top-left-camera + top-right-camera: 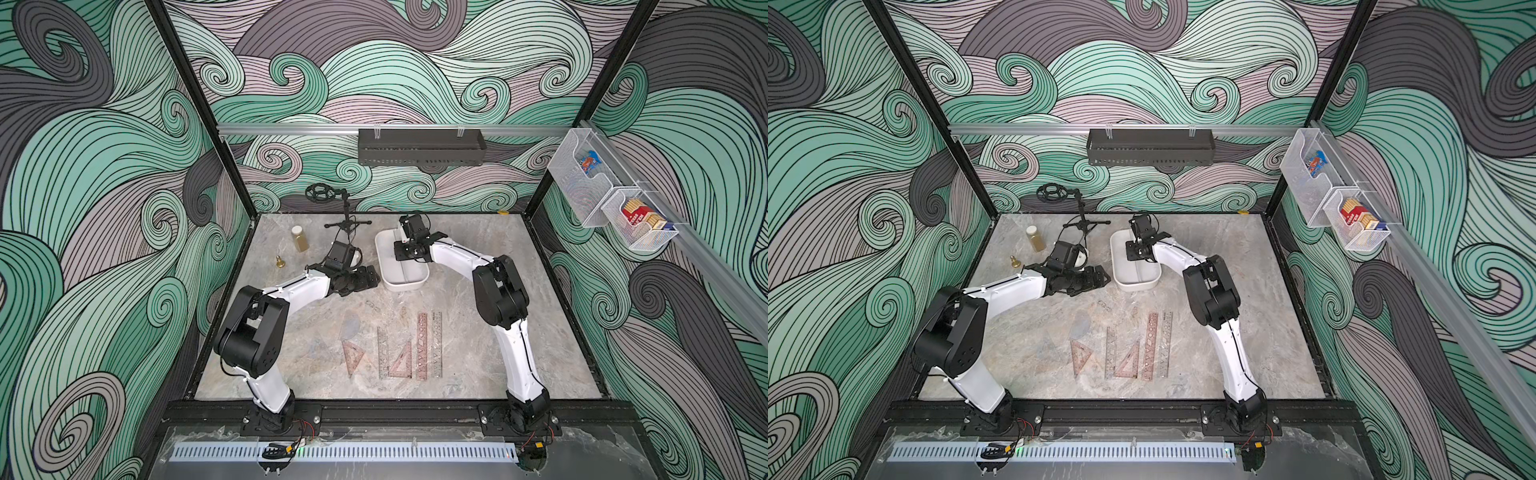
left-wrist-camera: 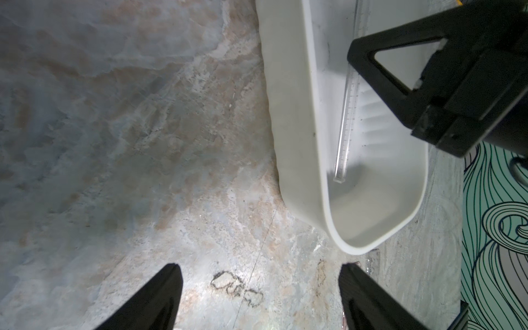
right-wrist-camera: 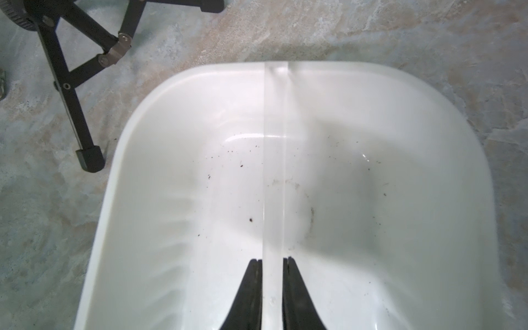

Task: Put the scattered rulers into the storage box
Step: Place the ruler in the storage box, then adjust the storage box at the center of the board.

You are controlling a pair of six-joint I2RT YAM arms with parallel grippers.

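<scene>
Clear ruler (image 3: 275, 171) sits pinched between right claw (image 3: 273, 260) tips.

Your right gripper (image 3: 273, 261) has its 2 fingers (image 3: 251, 285) closed on the edges of 1 clear ruler (image 3: 275, 171), which runs straight ahead to the far rim of the storage box (image 3: 123, 171). Dark specks dot the box floor below the hand. Beyond that rim, off to the side, a black tripod (image 3: 71, 94) stands on the marbled table (image 3: 400, 34).
</scene>
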